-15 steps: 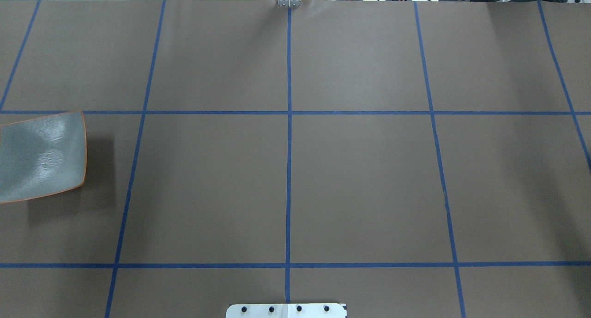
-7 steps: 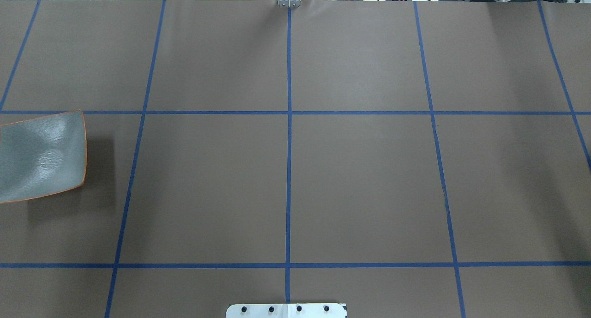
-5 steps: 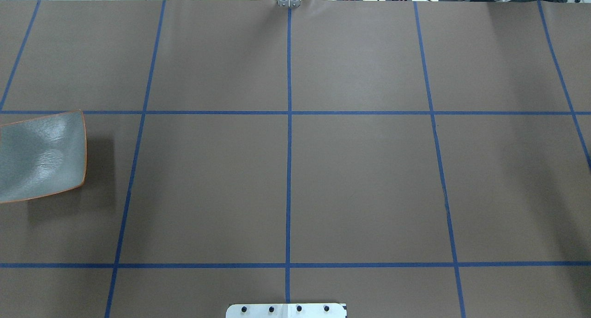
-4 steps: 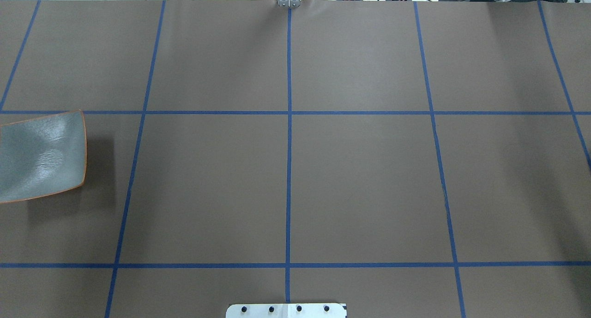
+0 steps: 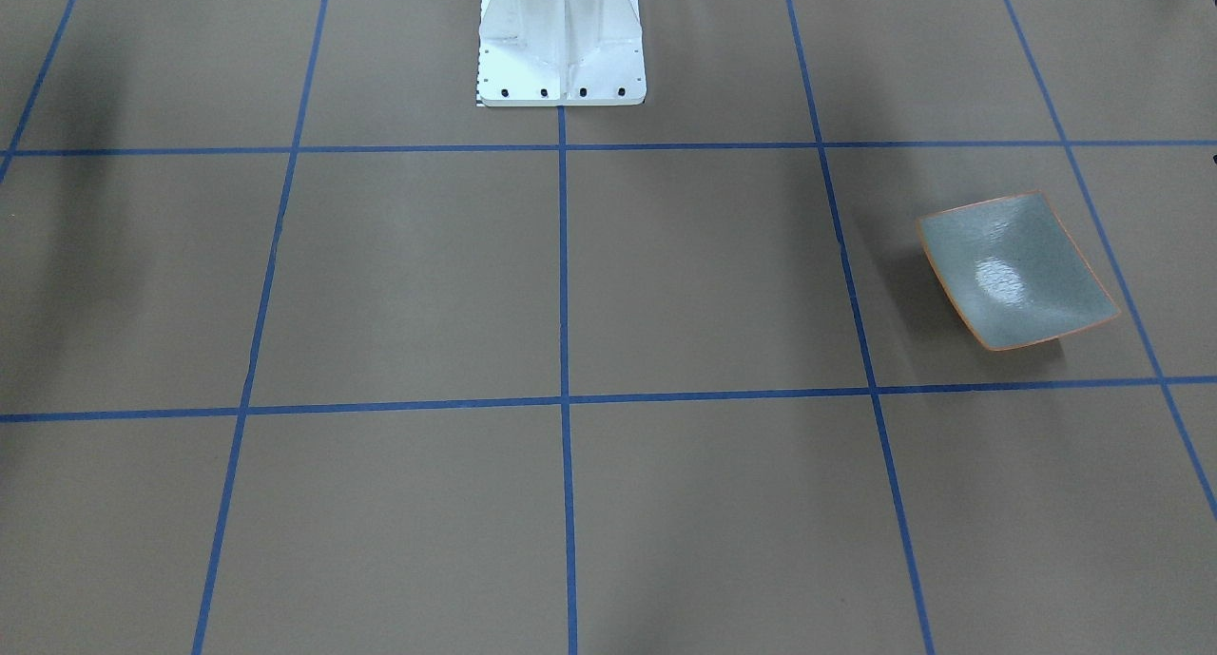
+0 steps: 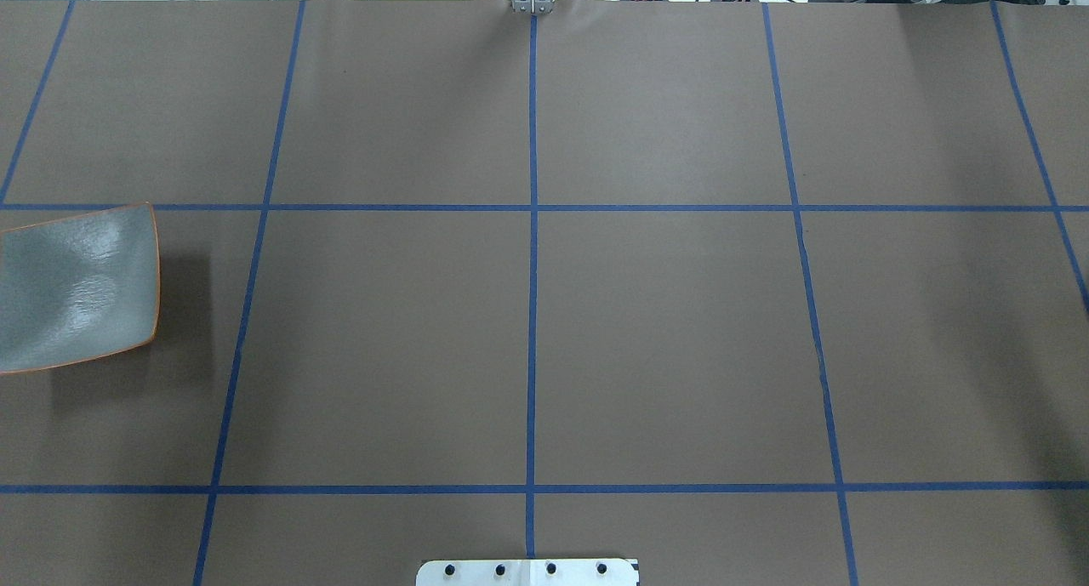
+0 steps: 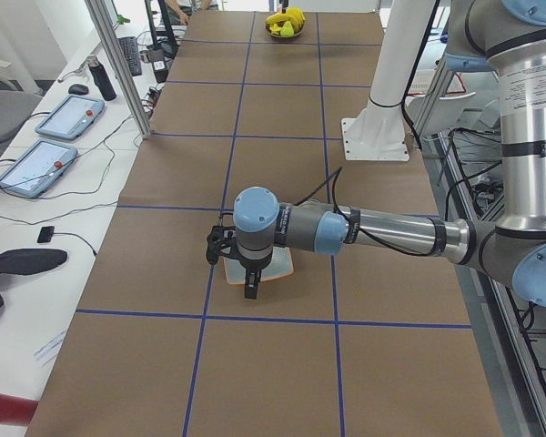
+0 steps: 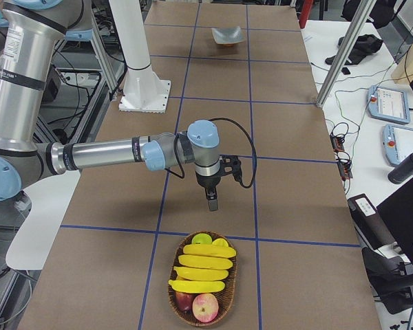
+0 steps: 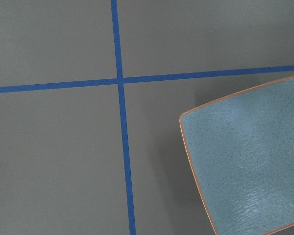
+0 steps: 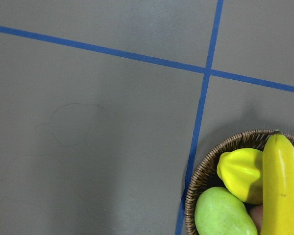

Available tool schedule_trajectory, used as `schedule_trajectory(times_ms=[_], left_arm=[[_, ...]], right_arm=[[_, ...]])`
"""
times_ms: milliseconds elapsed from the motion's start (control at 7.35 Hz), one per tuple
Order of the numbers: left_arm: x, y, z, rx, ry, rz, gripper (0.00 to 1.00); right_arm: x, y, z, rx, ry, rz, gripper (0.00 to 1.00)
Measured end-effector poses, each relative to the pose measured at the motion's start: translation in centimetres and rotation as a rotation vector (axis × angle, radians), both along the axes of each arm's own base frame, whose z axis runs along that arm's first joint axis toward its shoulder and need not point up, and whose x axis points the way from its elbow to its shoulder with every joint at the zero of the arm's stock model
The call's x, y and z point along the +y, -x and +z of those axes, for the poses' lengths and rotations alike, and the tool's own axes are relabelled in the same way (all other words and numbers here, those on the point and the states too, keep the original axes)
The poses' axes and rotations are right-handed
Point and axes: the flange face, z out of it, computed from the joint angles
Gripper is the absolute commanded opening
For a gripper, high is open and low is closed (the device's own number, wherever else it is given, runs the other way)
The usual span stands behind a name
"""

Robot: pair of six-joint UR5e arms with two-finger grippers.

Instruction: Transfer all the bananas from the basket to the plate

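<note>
The grey-green plate (image 6: 76, 288) lies at the table's left edge and holds nothing; it also shows in the front view (image 5: 1017, 270) and the left wrist view (image 9: 250, 161). Several yellow bananas (image 8: 205, 263) lie side by side in a wicker basket (image 8: 171, 289) at the table's right end. One banana (image 10: 282, 186) shows in the right wrist view. My left gripper (image 7: 250, 289) hangs high above the table, by the plate. My right gripper (image 8: 213, 203) points down a little short of the basket. Both are wide open.
The basket also holds a green fruit (image 10: 220, 213), a yellow fruit (image 10: 237, 174) and red apples (image 8: 205, 307). A white post stands at the middle of the table's near edge. Blue tape lines grid the brown table cover. Tablets and cables lie beyond the table's far edge (image 7: 64, 118).
</note>
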Motion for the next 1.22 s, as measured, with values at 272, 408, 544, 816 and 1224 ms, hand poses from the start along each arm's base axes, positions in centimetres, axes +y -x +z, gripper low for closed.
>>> schedule_trajectory(times_ms=[272, 408, 544, 816, 1224], left_arm=[[0.0, 0.0, 0.1, 0.0, 0.006, -0.002, 1.0], [0.0, 0.0, 0.2, 0.0, 0.007, -0.002, 1.0], [0.0, -0.1, 0.2, 0.0, 0.009, -0.002, 1.0], [0.1, -0.1, 0.2, 0.001, 0.012, -0.001, 1.0], [0.3, -0.1, 0.5, 0.001, 0.019, 0.0, 1.0]], right_arm=[[-1.5, -0.1, 1.9, 0.062, 0.009, 0.009, 0.98], [-2.7, 0.0, 2.9, 0.082, 0.017, 0.009, 0.99], [-3.9, 0.4, 3.8, 0.097, 0.026, 0.004, 0.99], [-4.9, 0.9, 5.6, 0.148, 0.024, -0.029, 0.99], [-5.9, 1.7, 7.6, 0.185, 0.024, -0.089, 0.98]])
